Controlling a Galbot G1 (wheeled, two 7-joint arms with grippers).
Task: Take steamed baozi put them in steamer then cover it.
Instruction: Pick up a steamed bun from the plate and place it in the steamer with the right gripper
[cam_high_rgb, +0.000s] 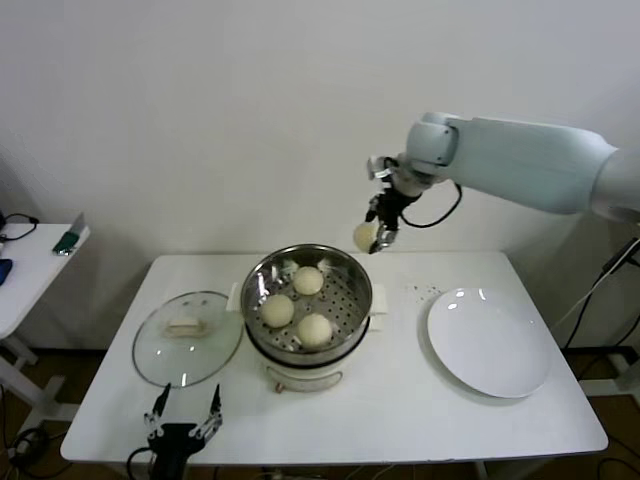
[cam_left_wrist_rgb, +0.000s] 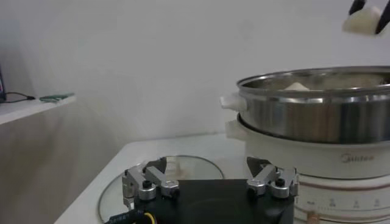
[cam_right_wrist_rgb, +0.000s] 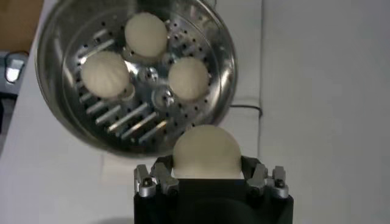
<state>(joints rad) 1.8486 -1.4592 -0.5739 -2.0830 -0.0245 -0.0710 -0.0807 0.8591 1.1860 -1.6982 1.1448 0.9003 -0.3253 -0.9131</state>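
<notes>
3 buns already sit on the holed floor of the steamer (cam_high_rgb: 307, 300), and a 4th bun (cam_high_rgb: 364, 236) is clamped between the fingers of my right claw (cam_high_rgb: 378, 235). That claw hangs in the air above and just behind the steamer's far rim, on its right side, well clear of the metal. Seen from my right wrist, the bun in my grip (cam_right_wrist_rgb: 206, 152) bulges out past my fingertips (cam_right_wrist_rgb: 159, 172), and the steel basket (cam_right_wrist_rgb: 137, 76) lies below and ahead of the claw with its 3 buns spaced around the centre.

Off to the right of the claw and lower down, a big white plate (cam_high_rgb: 490, 342) lies flat on the white table (cam_high_rgb: 400, 410), well apart from the steamer.

On the other side of the steamer from the plate, the glass lid (cam_high_rgb: 187, 337) lies flat on the table, its rim just beside the pot base, handle up.

My left claw (cam_high_rgb: 184, 421) waits low at the near table edge, just in front of the lid, fingers spread wide and gripping nothing. From its wrist I see those fingers (cam_left_wrist_rgb: 149, 181) with the lid (cam_left_wrist_rgb: 177, 167) past them, and the steamer wall (cam_left_wrist_rgb: 317, 109) rising beside them.
</notes>
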